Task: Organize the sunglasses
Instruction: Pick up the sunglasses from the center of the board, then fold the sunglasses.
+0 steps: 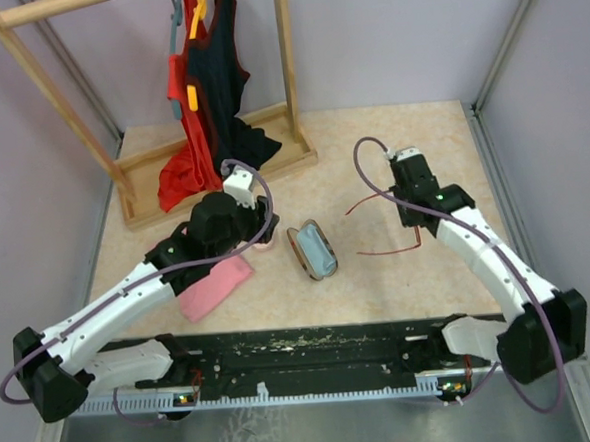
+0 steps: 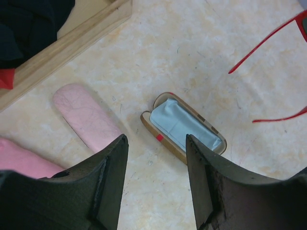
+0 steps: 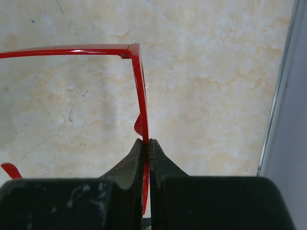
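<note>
Pinching red sunglasses tight in R gripper; L gripper half open, empty, open case just ahead. Not yet folded or cased.

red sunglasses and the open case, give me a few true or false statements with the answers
1. The right gripper is shut on the red sunglasses. True.
2. The open case holds a light blue cloth. True.
3. The left gripper is shut on the light blue cloth. False: the left gripper is open, with nothing between its jaws.
4. The red sunglasses lie inside the open case. False: they are apart from it, in the right gripper.
</note>
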Tool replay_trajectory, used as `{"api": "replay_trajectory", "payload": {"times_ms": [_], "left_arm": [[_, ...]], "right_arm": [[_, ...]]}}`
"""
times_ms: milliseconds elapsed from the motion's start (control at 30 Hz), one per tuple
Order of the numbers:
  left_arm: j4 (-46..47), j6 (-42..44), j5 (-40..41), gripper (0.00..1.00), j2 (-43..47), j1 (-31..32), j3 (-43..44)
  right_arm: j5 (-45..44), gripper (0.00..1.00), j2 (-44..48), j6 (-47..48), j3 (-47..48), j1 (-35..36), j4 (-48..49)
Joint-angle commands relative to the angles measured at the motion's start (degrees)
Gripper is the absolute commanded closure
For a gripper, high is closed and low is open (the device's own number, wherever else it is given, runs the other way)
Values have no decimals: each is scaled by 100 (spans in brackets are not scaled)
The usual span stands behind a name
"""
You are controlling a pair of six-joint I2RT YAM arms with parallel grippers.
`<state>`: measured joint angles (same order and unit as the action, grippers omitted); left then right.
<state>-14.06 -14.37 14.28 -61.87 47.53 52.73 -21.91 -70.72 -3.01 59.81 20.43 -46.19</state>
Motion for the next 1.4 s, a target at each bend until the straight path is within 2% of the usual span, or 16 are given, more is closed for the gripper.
{"api": "replay_trajectory", "payload": {"times_ms": [0,133,233,400,533,700,1000,1367], "left_arm": [[57,-306,321,42,-29,7,505],[-107,-238,529,43,-280,1,1103],[-297,-95,678,45,-662,2,1592],[-428,102,662,47,-1202,2,2114],[-413,55,502,53,-1452,38,2175],[-413,46,611,61,-1680,271,2193],[-340,133,1270,65,-2160,895,2306],[-64,-57,1109,70,-2412,1115,2339]], "right_arm": [[552,100,988,155,152,-30,521],[1502,100,1513,312,112,67,776],[1835,100,1759,173,71,419,986],[1247,100,1838,-112,-27,1708,1385],[930,100,1821,-322,-95,2234,1679],[872,100,1619,-431,-95,2323,1854],[594,100,1342,-749,1,2367,2149],[1186,100,1242,-1369,-261,2391,2763]]}}
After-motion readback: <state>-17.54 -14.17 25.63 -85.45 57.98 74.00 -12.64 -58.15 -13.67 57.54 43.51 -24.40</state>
